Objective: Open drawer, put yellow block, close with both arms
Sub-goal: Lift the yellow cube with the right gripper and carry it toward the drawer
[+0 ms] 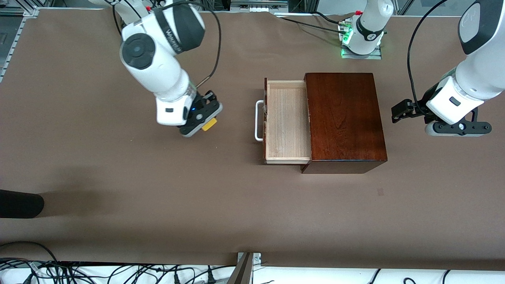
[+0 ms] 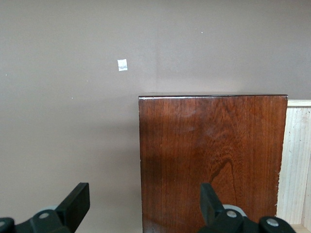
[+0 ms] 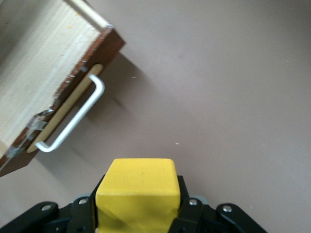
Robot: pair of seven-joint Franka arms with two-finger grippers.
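Drawer point(image 1: 287, 120) stands pulled out and empty, so opening looks done, while the right pincer point(image 1: 203, 118) pinches the yellow block point(image 1: 209, 124) above the bench point(image 1: 118, 197) short of the handle point(image 1: 258, 120), and the left pincer point(image 1: 402, 111) waits spread beside the box point(image 1: 343, 118); dropping in and closing remain.

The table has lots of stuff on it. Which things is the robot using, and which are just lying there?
Using:
drawer, pulled open
yellow block, held in the right gripper
left gripper, open, waiting beside the box

Just lying there:
white scrap
black object at the table edge
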